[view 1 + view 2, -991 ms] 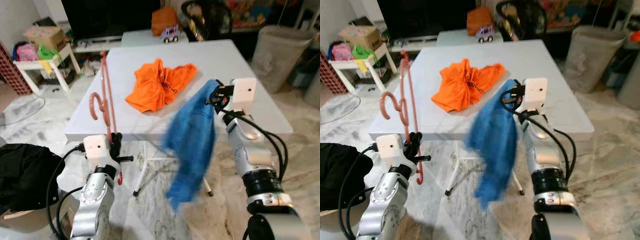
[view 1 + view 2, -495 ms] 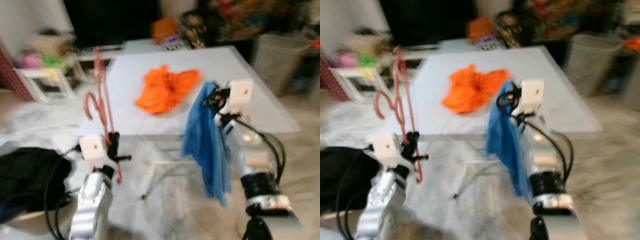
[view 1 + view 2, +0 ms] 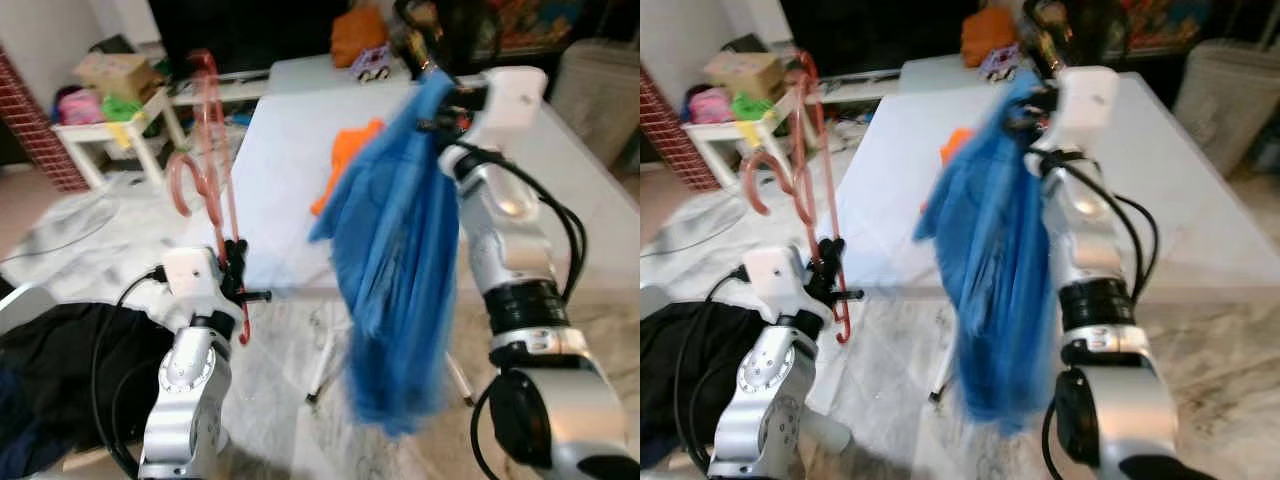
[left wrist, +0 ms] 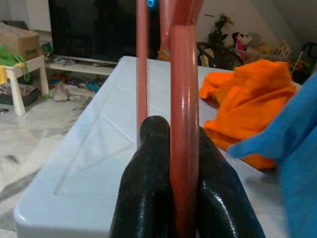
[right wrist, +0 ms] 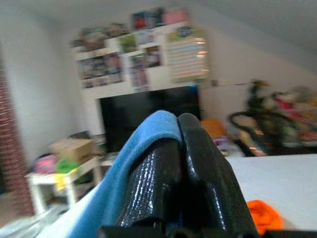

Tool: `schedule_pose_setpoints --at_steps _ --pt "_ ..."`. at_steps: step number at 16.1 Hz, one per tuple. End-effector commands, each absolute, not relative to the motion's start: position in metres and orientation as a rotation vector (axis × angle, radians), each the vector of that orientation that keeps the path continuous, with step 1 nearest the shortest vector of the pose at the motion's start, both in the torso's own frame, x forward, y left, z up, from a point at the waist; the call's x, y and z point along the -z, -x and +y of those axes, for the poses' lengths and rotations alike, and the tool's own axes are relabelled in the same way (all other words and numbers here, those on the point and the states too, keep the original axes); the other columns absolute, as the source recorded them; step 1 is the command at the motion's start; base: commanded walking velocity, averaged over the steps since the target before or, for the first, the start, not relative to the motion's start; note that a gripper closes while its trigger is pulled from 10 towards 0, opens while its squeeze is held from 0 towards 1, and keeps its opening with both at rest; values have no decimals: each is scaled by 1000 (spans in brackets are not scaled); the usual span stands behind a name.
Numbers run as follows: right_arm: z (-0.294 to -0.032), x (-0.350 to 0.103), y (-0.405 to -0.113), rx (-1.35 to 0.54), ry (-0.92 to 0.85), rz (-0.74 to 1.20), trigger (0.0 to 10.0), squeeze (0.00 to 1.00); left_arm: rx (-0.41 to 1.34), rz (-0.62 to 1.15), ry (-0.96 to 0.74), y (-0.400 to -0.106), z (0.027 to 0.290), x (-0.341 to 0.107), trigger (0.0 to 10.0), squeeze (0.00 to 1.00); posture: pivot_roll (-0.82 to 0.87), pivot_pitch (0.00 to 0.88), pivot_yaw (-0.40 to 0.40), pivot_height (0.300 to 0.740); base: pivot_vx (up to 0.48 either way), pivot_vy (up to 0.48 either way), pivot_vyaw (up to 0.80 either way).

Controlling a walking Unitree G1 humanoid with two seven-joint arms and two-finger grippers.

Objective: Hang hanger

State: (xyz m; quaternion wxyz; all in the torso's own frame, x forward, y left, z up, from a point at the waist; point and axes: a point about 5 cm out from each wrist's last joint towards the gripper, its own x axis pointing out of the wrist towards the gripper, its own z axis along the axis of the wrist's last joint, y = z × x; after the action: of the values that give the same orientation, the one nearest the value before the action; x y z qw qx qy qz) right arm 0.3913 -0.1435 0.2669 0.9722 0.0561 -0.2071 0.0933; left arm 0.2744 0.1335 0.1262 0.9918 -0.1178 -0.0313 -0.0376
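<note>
1. White desk (image 3: 290,170) carrying an orange shirt (image 3: 345,160), TV behind it, marble floor below.
2. Left gripper (image 3: 236,272) pinching the pink hanger (image 3: 208,150) at the desk's near-left edge.
3. Right gripper (image 3: 1025,105) clamped on a blue cloth (image 3: 395,260) above the desk.

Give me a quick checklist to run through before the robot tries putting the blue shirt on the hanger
1. Left gripper shut on the pink hanger: ok.
2. Right gripper shut on the blue shirt: ok.
3. Blue shirt hanging free, off the white table: ok.
4. Hanger upright, hook on top: no, it is on its side, hook to the left.
5. Shirt's neck opening found and facing the hanger: cannot tell, the cloth is bunched and blurred.
6. Orange garment out of the way: ok, it lies on the table behind.
</note>
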Motion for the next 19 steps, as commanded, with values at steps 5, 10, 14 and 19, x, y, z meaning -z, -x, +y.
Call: schedule_pose_setpoints --at_steps 5,10,14,19 --pt "-133 -316 -400 -134 -144 -548 10000 0 34 -39 239 -271 138 -122 10000 0 -27 0 52 740 49 0 0" --pt "-136 -343 -419 -107 -97 -468 10000 0 26 -35 243 -268 132 -121 10000 0 -10 0 16 740 0 0 0" --pt "-133 -407 -413 -51 7 -565 10000 0 -2 -43 244 -265 133 -121 10000 0 13 0 -9 740 0 0 0" --pt "-123 -386 -417 -110 219 -536 10000 0 -17 -55 238 -264 133 -123 10000 0 19 0 -17 740 0 0 0"
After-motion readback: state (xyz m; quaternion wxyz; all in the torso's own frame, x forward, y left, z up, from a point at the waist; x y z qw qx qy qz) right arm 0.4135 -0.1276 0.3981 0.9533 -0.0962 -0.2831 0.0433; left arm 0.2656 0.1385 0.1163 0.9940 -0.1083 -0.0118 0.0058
